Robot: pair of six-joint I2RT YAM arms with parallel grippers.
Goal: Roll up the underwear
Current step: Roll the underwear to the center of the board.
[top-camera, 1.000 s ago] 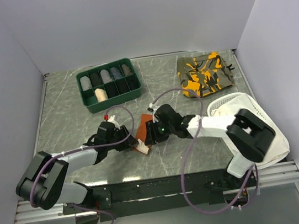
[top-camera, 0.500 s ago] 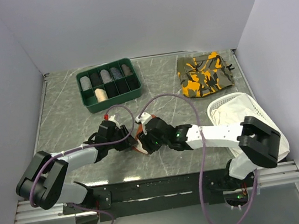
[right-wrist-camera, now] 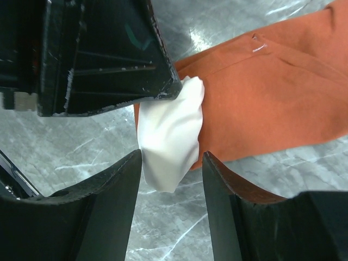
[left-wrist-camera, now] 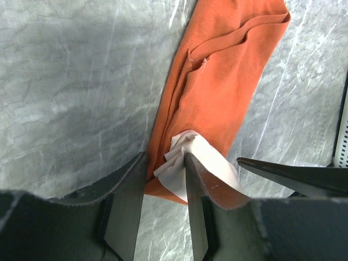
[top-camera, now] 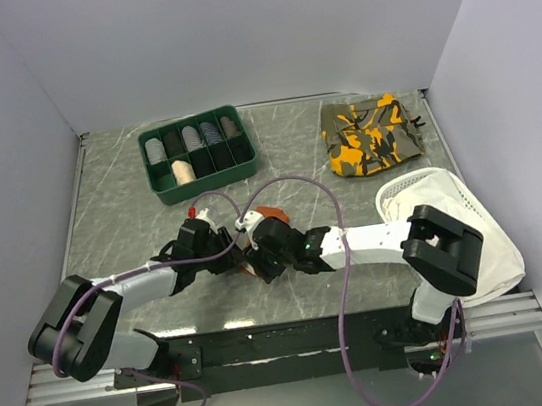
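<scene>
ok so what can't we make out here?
- Left wrist: fingers of left tool cover near end of underwear; grip unclear.
- Right wrist: left tool blocks upper left; unclear whether right tool holds white panel.
- Top view: both tools hide nearly all the underwear; green tray contents too small.

My top camera looks down from behind over the whole table [top-camera: 120,204]; both wrist cameras stare close at the same underwear [left-wrist-camera: 228,70] end.

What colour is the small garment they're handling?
Rust-orange underwear, white panel; clearest in the left wrist view.
</scene>
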